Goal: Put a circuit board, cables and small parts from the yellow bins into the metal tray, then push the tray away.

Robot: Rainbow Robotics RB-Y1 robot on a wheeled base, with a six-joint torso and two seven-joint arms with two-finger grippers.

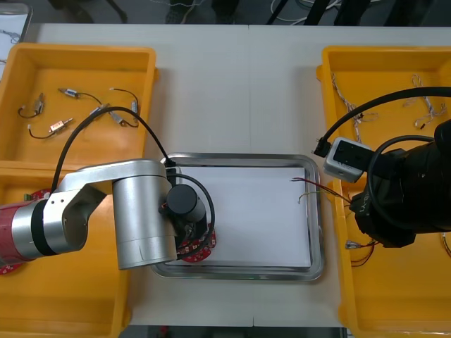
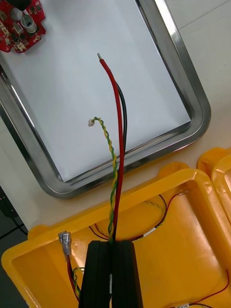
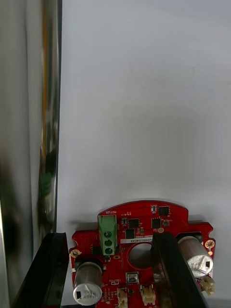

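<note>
A round red circuit board (image 3: 139,226) lies on the white floor of the metal tray (image 1: 317,232), in its near left corner (image 1: 201,250). My left gripper (image 3: 108,236) is open over it, one finger (image 3: 48,269) beside the board's edge and the other across its face. My right gripper (image 2: 112,244) hangs over the near right yellow bin (image 2: 192,231), shut on a cable bundle: a red wire (image 2: 115,96), a black wire beside it, and a twisted yellow and green pair (image 2: 109,144). Their free ends reach over the tray's right rim (image 1: 308,184).
The far left bin (image 1: 21,63) holds small metal parts (image 1: 60,125) with black leads. The far right bin (image 1: 331,63) holds thin pale cables (image 1: 423,105). More red cables (image 2: 159,211) and a metal terminal (image 2: 64,239) lie below my right gripper. More red boards (image 1: 8,267) sit in the near left bin.
</note>
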